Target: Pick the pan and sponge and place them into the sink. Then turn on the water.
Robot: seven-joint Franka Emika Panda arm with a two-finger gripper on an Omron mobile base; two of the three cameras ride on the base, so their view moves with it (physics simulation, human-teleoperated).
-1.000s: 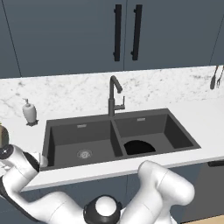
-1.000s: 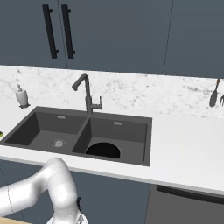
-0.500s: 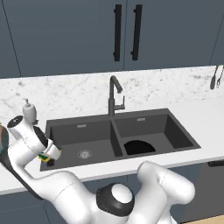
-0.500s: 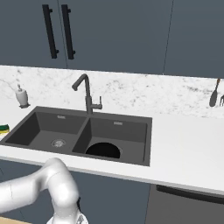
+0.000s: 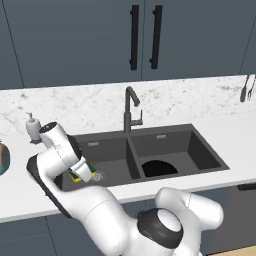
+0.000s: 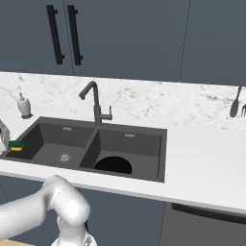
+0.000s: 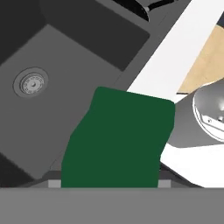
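tool [image 5: 79,173] gripping sponge [image 7: 118,140], pan [image 5: 159,168] in sink [image 6: 158,161]

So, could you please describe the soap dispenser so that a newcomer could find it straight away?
Start at the dark grey rectangular double-basin sink set in the white marbled counter. Look past the sink's left end to the counter near the back wall: the small white pump-top soap dispenser bottle stands upright there. Unlike the slim dark gooseneck tap behind the divider, it is squat and white.
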